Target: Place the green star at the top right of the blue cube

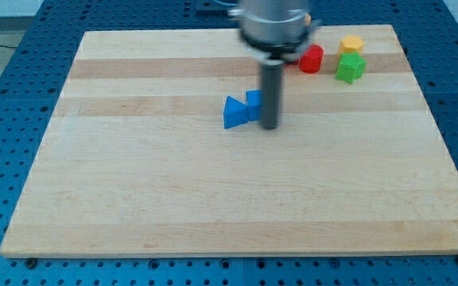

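Observation:
The green star [351,67] lies near the view's top right of the wooden board [237,199]. The blue cube [254,105] sits near the board's middle, partly hidden behind my rod. A blue triangular block [234,113] touches the cube's left side. My tip [269,126] rests on the board just right of and slightly below the blue cube, close against it. The green star is well to the upper right of the tip and the cube.
A red cylinder-like block [311,59] lies left of the green star. A yellow block [351,44] sits just above the star. An orange block [307,19] is mostly hidden behind the arm at the view's top.

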Controlling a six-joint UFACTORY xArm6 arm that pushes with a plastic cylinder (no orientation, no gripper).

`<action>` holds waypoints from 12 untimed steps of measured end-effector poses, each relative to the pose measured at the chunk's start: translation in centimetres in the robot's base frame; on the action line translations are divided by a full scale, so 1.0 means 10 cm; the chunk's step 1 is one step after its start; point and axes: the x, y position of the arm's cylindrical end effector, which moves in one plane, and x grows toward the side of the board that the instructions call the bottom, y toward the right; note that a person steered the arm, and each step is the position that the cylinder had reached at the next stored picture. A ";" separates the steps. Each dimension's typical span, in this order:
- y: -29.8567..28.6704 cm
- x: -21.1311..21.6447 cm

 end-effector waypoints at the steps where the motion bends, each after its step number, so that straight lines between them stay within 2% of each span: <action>1: 1.02 -0.52; 2: 1.47 -1.13; 3: 1.37 -1.22; 4: 0.77 -0.76; 5: 0.69 -0.73; 6: 0.81 -0.94; 8: -0.46 -0.23; 10: 0.32 -0.58; 11: 0.20 -1.06; 12: -0.55 -0.80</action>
